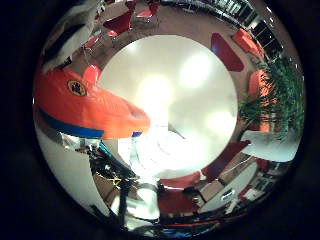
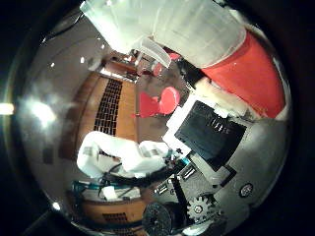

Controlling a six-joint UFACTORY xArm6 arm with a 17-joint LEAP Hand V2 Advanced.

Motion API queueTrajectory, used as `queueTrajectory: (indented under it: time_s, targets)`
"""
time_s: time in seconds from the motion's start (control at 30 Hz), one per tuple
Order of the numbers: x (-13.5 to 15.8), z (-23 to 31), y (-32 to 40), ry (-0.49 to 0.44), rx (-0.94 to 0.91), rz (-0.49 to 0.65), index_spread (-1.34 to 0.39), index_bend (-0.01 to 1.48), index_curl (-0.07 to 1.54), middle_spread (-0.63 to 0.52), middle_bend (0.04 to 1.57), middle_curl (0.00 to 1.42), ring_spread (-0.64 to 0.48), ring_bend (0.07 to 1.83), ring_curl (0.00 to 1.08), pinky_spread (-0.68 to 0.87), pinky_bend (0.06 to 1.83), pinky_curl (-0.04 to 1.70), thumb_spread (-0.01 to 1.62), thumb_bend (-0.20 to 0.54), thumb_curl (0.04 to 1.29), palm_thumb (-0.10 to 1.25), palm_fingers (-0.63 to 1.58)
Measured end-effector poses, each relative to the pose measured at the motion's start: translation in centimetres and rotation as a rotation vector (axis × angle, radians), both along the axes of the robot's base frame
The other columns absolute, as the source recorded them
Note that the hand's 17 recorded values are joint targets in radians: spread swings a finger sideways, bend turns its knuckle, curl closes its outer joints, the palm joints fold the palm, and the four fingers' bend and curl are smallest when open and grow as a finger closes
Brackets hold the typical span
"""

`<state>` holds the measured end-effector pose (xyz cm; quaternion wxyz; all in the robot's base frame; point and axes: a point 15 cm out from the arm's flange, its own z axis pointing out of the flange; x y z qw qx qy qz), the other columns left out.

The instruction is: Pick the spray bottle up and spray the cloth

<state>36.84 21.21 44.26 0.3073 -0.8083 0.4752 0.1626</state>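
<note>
White round table (image 1: 200, 100), red chairs (image 1: 120, 22) around; robot hand (image 2: 206, 147) wrapped round spray bottle (image 2: 197, 29)

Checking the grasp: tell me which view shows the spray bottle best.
The thumb side palm view: the spray bottle shows its clear spray head and orange body close against the hand. The little finger side view shows only the orange body over the round white table.

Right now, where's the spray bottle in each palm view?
Little finger side: bottle shows its orange body with a blue band, close to the palm, in front of the white table.
Thumb side: its clear spray head and the orange body beside it, close to the palm; no table in view.
Shared landmark: the orange body; red chairs also show in both.
</note>
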Motion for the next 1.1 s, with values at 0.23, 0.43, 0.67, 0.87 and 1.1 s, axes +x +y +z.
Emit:
queueTrajectory:
  time_s: [0.23, 0.43, 0.67, 0.87, 1.1]
  targets:
    - [1.0, -6.9, 0.7, 0.006, 0.146, -0.126, -0.2, 1.18, 0.77, -0.08, 1.41, 0.68, -0.23, 1.32, 0.84, -0.14, 1.0, 1.51, 0.83, -0.016, 0.82, 1.08, 1.13]
    - [0.6, -9.7, 3.2, -0.016, 0.232, -0.141, -0.2, 1.18, 0.77, -0.08, 1.4, 0.68, -0.23, 1.33, 0.84, -0.14, 1.0, 1.51, 0.83, -0.015, 0.83, 1.08, 1.12]
    - [1.2, -11.3, 4.1, -0.023, 0.273, -0.148, -0.2, 1.18, 0.78, -0.08, 1.41, 0.68, -0.23, 1.33, 0.84, -0.14, 1.0, 1.51, 0.84, -0.017, 0.83, 1.06, 1.12]
    - [1.6, -12.0, 4.2, -0.038, 0.263, -0.151, -0.2, 1.17, 0.78, -0.09, 1.4, 0.68, -0.23, 1.3, 0.83, -0.15, 0.99, 1.45, 0.89, -0.031, 0.8, 0.97, 1.13]
    - [1.6, -13.1, 4.2, -0.044, 0.241, -0.122, -0.26, 0.79, 0.71, -0.11, 1.26, 0.61, -0.22, 1.25, 0.7, -0.27, 0.94, 1.13, 0.97, -0.03, 0.66, 0.85, 1.07]
